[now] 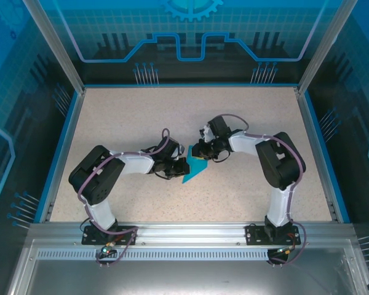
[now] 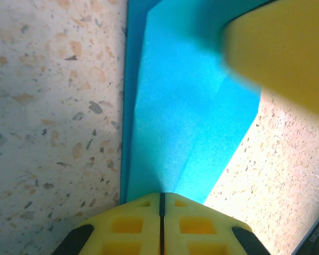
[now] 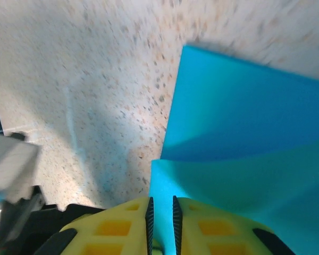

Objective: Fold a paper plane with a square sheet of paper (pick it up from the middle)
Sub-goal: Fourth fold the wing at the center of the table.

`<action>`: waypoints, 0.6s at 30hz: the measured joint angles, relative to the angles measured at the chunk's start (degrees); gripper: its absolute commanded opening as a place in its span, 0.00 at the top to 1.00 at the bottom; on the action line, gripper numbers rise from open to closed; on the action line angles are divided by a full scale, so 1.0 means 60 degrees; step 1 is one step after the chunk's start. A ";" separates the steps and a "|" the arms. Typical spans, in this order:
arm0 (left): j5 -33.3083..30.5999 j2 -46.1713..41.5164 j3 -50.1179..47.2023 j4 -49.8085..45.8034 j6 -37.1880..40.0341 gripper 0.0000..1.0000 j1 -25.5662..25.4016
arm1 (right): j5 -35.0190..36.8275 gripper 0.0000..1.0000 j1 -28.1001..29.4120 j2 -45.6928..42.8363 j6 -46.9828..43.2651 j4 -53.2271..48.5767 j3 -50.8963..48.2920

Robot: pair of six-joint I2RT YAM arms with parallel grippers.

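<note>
The square sheet of paper (image 1: 194, 169) is folded into a cyan-blue wedge with creases, at the middle of the speckled table between my two grippers. My left gripper (image 1: 182, 167) meets it from the left. In the left wrist view its yellow fingers (image 2: 161, 195) are pressed together on the paper's near edge (image 2: 186, 117). My right gripper (image 1: 200, 153) comes in from the right. Its pads (image 3: 161, 204) stand a narrow gap apart, with the paper (image 3: 244, 138) showing in the gap. A blurred yellow finger (image 2: 276, 48) of the right gripper hangs over the paper's far corner.
The speckled table (image 1: 141, 117) has a blue raised rim (image 1: 61, 153) and transparent walls on three sides. A metal rail (image 1: 184, 230) runs along the near edge, with both arm bases on it. The two arms bend inward over the table's middle.
</note>
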 measured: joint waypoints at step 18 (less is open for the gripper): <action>-0.0040 0.0000 -0.0055 0.0102 0.0000 0.92 -0.0018 | 0.0153 0.86 0.0849 -0.0521 0.0372 0.0834 -0.1443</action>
